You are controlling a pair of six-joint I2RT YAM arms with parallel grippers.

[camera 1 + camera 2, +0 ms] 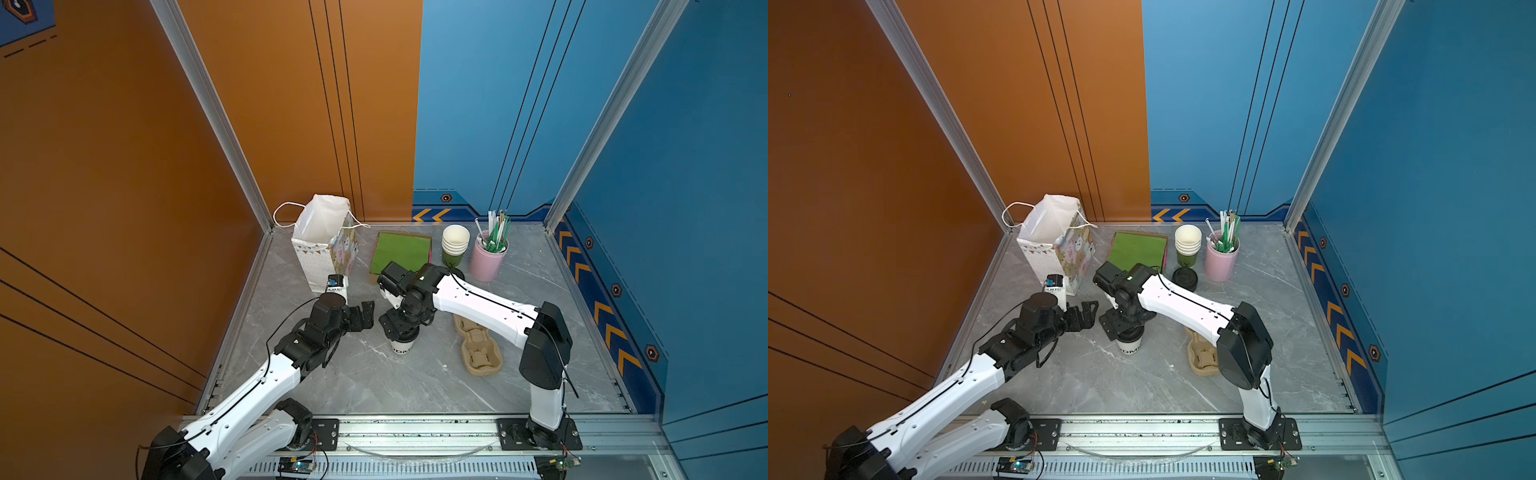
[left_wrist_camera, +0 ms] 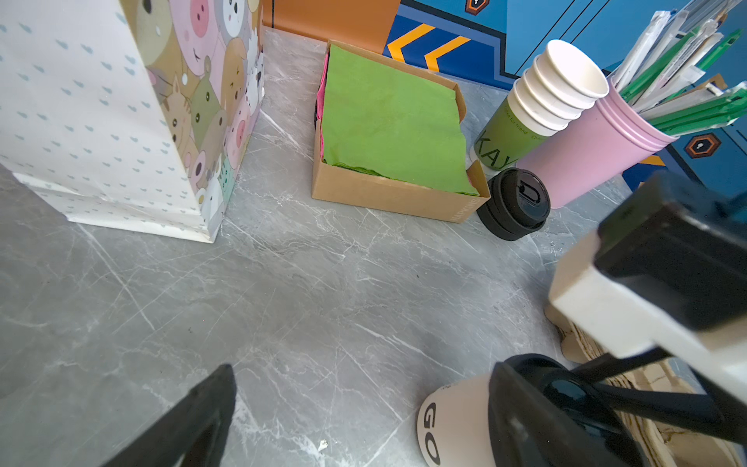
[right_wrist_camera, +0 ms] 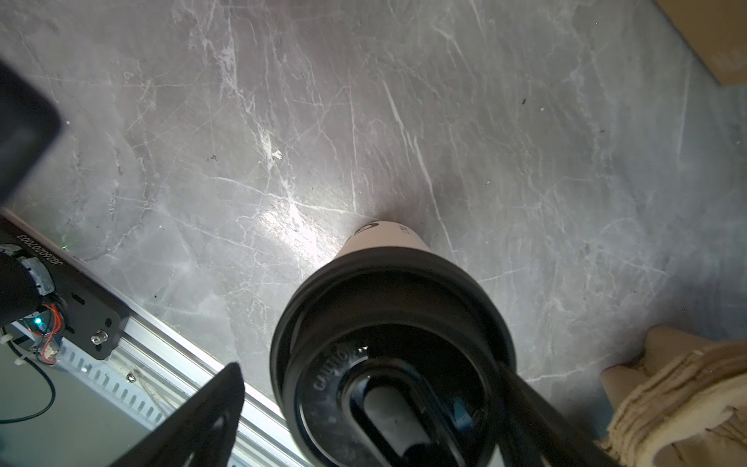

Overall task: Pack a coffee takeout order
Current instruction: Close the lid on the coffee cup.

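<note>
While the right gripper (image 1: pixel 400 325) hangs directly over it, one white paper cup (image 1: pixel 401 348) stands upright on the grey table (image 1: pixel 374 386).
- Black lid (image 3: pixel 388 307): one, seated on that cup, right under the right gripper. The two fingers (image 3: pixel 210 408) are spread wide to either side, and one is plainly clear of the rim.
- Left gripper (image 1: pixel 365 313): one, jaws wide apart, nothing between them, just beside the right gripper.
- Green napkin (image 2: pixel 388 117): one on top of a pile in one cardboard box (image 2: pixel 384 194), beyond both grippers.
- Gift bag (image 1: pixel 320 245): one, open, beyond the left gripper.
- Spare lids (image 2: pixel 513 206): one short stack; how many I cannot tell.
- Nested cups (image 1: pixel 455 243): one stack, at least four.
- Pink tin (image 1: pixel 486 262): one, full of straws.
- Pulp carriers (image 1: pixel 478 353): one stack, near the right gripper on its far side from the left; count unclear.
</note>
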